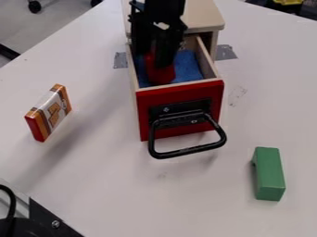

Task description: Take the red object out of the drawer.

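One white table (99, 171) lies below the gripper (155, 60); a wooden cabinet (203, 17) stands just behind the gripper; the drawer (178, 94) is pulled open around the gripper's lower end; the red object (161, 74) is inside this drawer, directly under the gripper and partly hidden by it; whether the gripper is open or closed on the object, I cannot tell; the step in hand seems to be the grasping; the next move calls for a sure grip, then a lift straight up, clear of the drawer walls.
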Controlling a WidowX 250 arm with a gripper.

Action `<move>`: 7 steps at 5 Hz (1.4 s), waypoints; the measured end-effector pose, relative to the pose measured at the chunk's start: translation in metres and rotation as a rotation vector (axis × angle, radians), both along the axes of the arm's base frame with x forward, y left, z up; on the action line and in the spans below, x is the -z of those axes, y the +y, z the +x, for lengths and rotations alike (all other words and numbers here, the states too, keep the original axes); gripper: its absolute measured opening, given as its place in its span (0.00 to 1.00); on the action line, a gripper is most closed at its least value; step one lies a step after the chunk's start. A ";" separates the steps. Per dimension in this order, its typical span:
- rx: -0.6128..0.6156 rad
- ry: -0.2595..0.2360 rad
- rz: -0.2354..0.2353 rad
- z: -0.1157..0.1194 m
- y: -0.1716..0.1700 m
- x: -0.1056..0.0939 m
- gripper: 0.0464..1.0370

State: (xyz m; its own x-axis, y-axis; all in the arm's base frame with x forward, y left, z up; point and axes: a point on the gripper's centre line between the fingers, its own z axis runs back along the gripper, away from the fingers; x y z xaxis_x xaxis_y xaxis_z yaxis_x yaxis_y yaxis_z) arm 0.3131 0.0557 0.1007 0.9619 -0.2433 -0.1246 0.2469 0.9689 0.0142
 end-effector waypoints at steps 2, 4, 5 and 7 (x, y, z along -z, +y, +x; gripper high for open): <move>0.040 -0.004 -0.054 -0.018 -0.006 -0.023 0.67; 0.143 -0.042 -0.039 -0.050 -0.015 -0.028 0.67; 0.160 -0.075 -0.037 -0.052 -0.015 -0.034 0.66; 0.104 -0.125 -0.016 -0.059 0.003 -0.040 0.66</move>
